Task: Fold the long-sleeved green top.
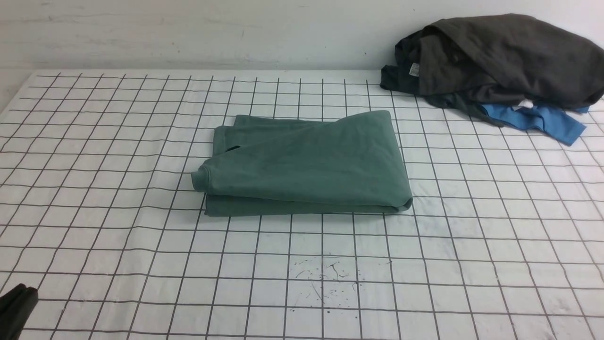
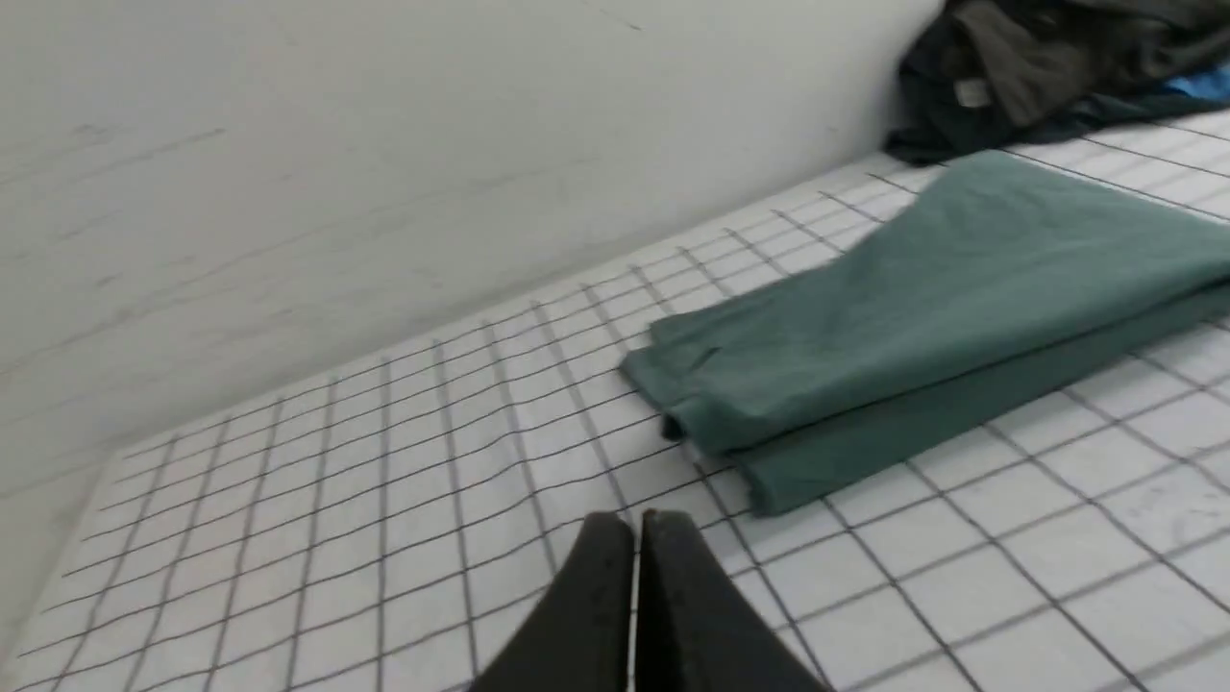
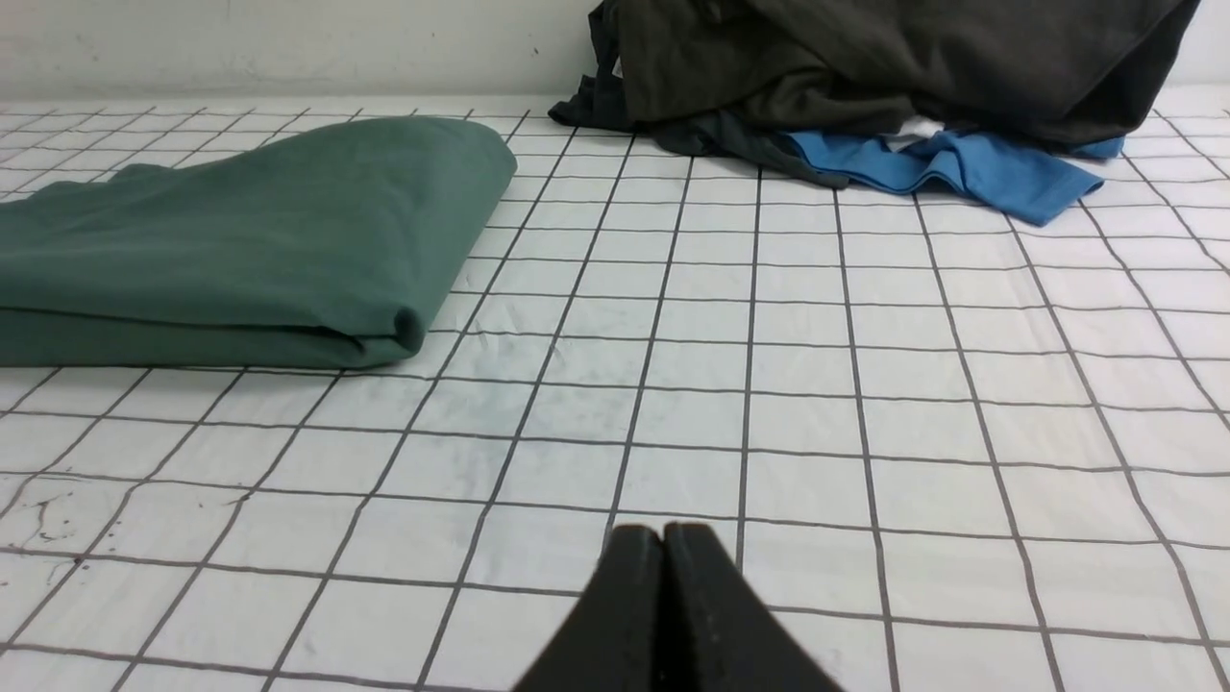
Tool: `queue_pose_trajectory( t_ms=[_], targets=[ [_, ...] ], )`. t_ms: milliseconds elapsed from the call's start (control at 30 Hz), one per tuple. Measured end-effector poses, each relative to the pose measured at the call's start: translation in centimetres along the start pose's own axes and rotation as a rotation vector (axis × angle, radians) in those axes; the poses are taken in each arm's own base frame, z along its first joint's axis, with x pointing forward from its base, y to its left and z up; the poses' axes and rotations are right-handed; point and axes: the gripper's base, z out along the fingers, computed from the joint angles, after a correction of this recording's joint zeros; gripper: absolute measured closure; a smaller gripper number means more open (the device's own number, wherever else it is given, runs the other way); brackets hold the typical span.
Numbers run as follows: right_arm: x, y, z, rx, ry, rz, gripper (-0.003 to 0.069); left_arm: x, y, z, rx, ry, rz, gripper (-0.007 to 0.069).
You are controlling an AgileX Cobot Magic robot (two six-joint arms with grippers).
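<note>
Lying folded at table centre: green long-sleeved top (image 1: 306, 163); left gripper (image 2: 636, 524), right gripper (image 3: 663, 534) both closed, empty; dark clothes heap (image 1: 495, 56) at two o'clock.

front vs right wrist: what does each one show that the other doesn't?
Front only: the whole folded green long-sleeved top, including its left end with the rolled cuff, and a dark corner of the left arm at the view's lower left.

Right wrist only: the right gripper, fingers pressed together and holding nothing, apart from the top.

Both: the top's right folded end, the dark grey-black clothes heap with the bright blue garment under it, the gridded table cover and the ink specks on it.
</note>
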Motion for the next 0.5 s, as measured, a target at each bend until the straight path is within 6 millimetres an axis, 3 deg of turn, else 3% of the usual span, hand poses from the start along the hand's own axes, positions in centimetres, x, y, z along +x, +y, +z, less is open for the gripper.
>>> queue_pose_trajectory(
  t_ms=[167,333,500],
  targets=[
    [0.0,0.0,0.0,0.0,0.004,0.0,0.0673,2.6,0.1,0.5,-0.084,0.034,-0.079,0.0631],
    [0.0,0.0,0.0,0.0,0.004,-0.001,0.0673,4.6,-0.3,0.3,-0.089,0.257,-0.193,0.0631],
    [0.0,0.0,0.0,0.0,0.004,-0.001,0.0673,4.6,-0.4,0.3,-0.062,0.262,-0.214,0.0631]
  ],
)
